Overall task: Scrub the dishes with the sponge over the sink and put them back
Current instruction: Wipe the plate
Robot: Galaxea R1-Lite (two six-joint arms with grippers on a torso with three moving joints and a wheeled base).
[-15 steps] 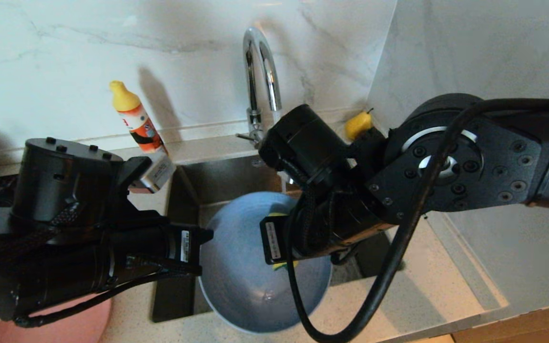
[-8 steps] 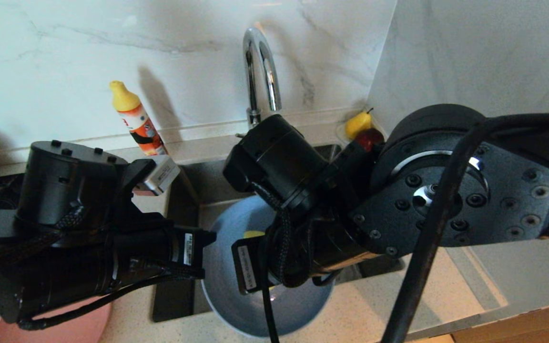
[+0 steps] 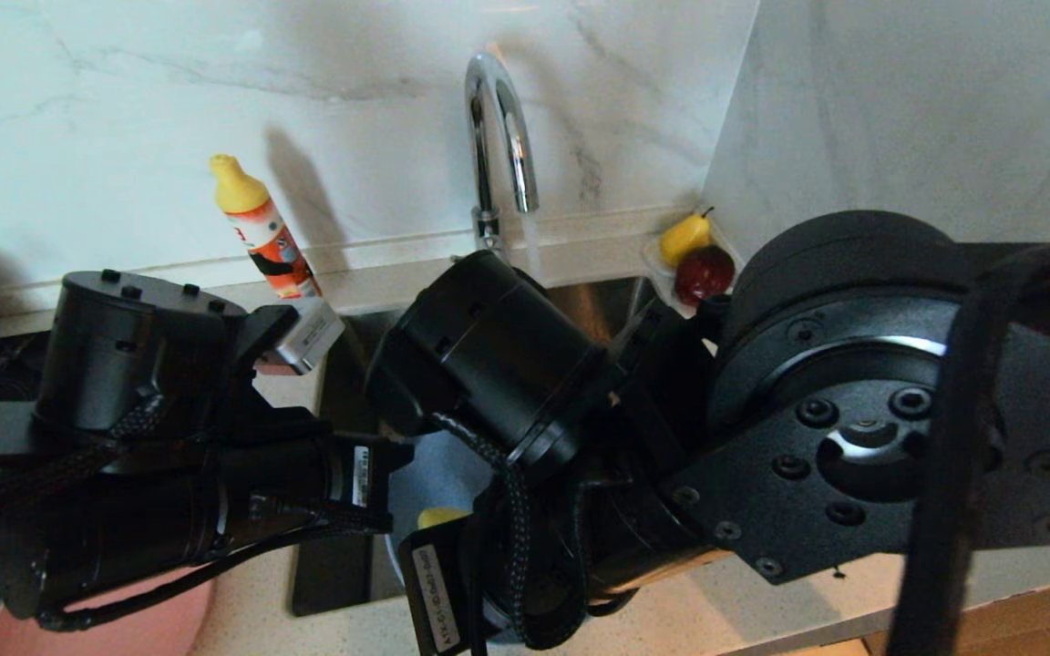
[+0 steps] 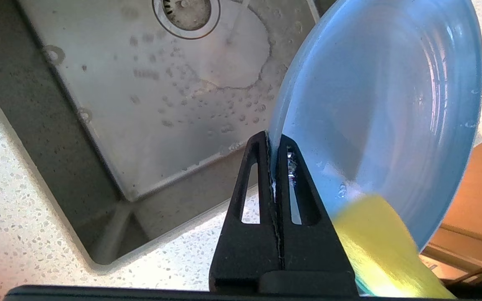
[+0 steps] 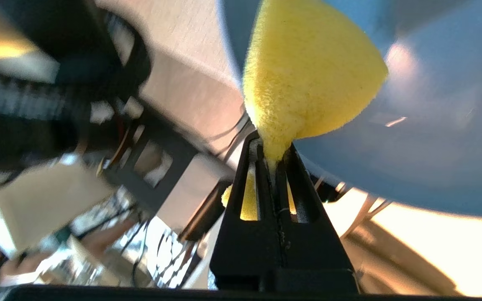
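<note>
Matte blue plate (image 4: 375, 104) rim clamped by left fingers (image 4: 262, 175); right fingers (image 5: 245, 175) pinch fuzzy yellow sponge (image 5: 308, 79)

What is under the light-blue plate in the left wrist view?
Under the light-blue plate lies the wet sink floor, its drain strainer off to one side. The floor directly beneath the plate is covered.

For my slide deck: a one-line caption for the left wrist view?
Left gripper pinches the light-blue plate by its rim over the wet sink; yellow sponge on its face.
</note>
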